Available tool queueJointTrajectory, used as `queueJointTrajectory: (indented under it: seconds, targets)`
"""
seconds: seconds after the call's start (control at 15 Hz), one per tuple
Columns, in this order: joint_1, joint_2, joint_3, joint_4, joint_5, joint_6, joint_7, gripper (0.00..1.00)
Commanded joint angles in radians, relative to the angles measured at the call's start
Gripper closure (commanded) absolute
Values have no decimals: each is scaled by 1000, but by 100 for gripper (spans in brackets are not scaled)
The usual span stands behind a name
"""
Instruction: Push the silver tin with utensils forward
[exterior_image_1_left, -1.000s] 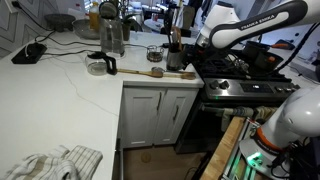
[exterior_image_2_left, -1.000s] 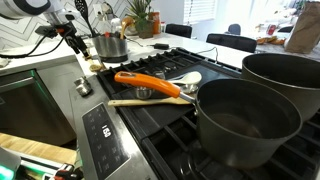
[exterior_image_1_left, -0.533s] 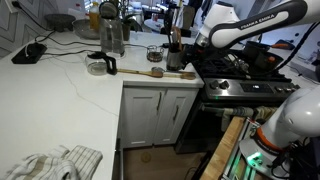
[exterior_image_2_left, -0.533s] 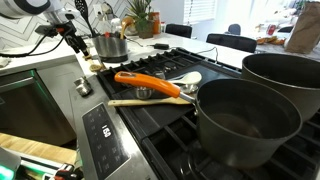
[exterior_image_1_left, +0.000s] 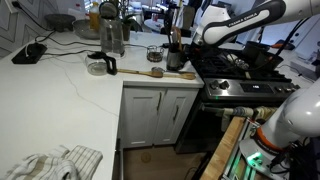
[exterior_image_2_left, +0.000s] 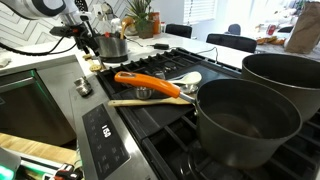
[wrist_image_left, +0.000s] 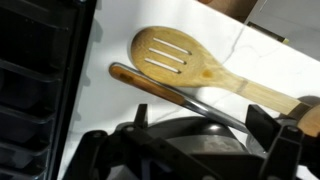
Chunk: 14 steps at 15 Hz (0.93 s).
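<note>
The silver tin with utensils (exterior_image_1_left: 176, 59) stands on the white counter beside the stove, with dark handles sticking up from it. It also shows in an exterior view (exterior_image_2_left: 110, 46). My gripper (exterior_image_1_left: 178, 38) hovers just beside the tin. In the wrist view the tin's side shows between my two spread fingers (wrist_image_left: 200, 118). A long metal utensil handle (wrist_image_left: 170, 93) crosses in front of them. The gripper is open and holds nothing.
A slotted wooden spoon (wrist_image_left: 170, 55) lies on the counter by the tin (exterior_image_1_left: 145, 72). A small dark cup (exterior_image_1_left: 154, 53) and a tall jug (exterior_image_1_left: 112, 35) stand nearby. The stove holds two dark pots (exterior_image_2_left: 240, 120), one with an orange handle.
My arm has moved a little, keeping the gripper beside the tin. The tin has not moved.
</note>
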Motion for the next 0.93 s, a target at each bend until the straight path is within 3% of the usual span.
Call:
queueJointTrajectory:
  seconds: [0.0, 0.87]
  targets:
    - [6, 86, -33, 51, 17, 19, -68, 0]
    - [13, 237, -36, 94, 74, 222, -155, 0]
